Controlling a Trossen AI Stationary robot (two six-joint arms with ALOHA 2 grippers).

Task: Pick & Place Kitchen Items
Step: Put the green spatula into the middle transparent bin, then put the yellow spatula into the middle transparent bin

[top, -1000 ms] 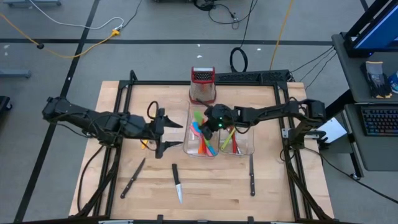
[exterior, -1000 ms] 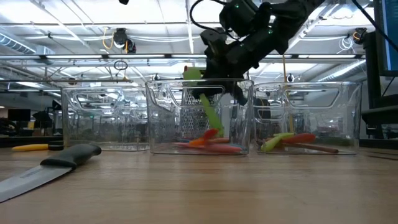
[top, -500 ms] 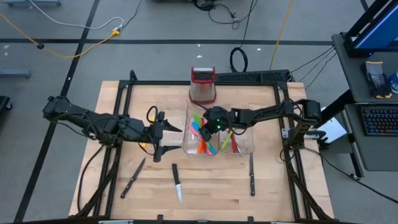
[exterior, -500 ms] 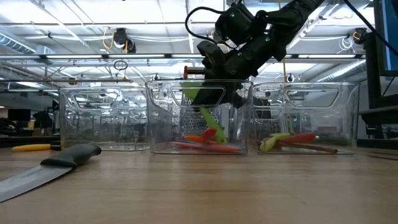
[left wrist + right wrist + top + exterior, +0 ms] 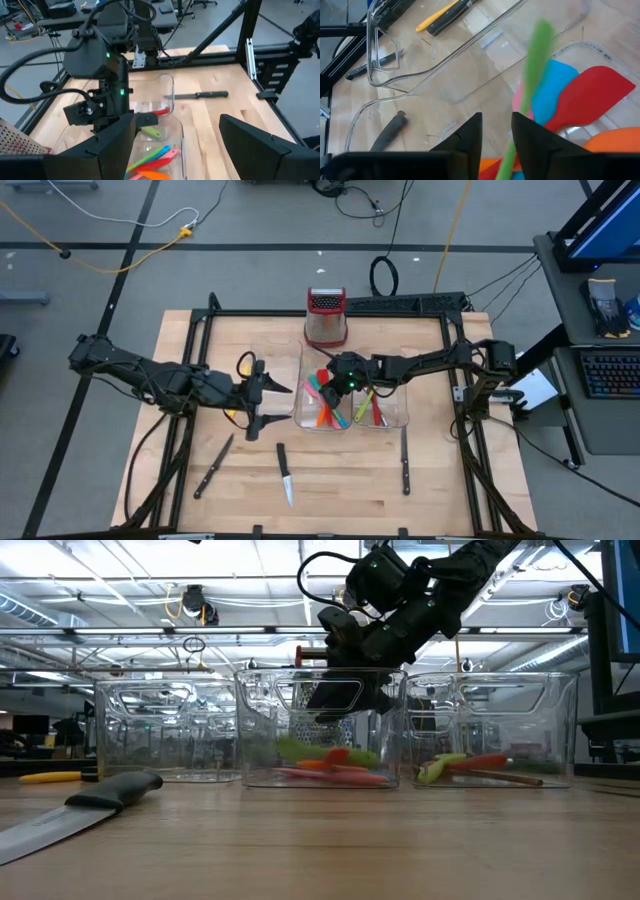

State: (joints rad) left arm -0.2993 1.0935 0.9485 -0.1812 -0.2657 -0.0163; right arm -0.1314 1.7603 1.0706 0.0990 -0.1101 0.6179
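The green spoon [image 5: 532, 90] lies loose in the middle bin [image 5: 300, 416], directly below the right gripper [image 5: 340, 690], whose fingers are parted and hold nothing. The spoon's long axis runs along the bin. The left gripper [image 5: 268, 402], wide open, waits beside that bin.

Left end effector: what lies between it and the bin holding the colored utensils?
In the high view, a clear empty bin lies between the left end effector and the middle bin. It shows in the low view too.

Robotics lab: framed wooden bench [image 5: 330, 480], floor cables [image 5: 120, 225], ceiling strip lights [image 5: 120, 585]
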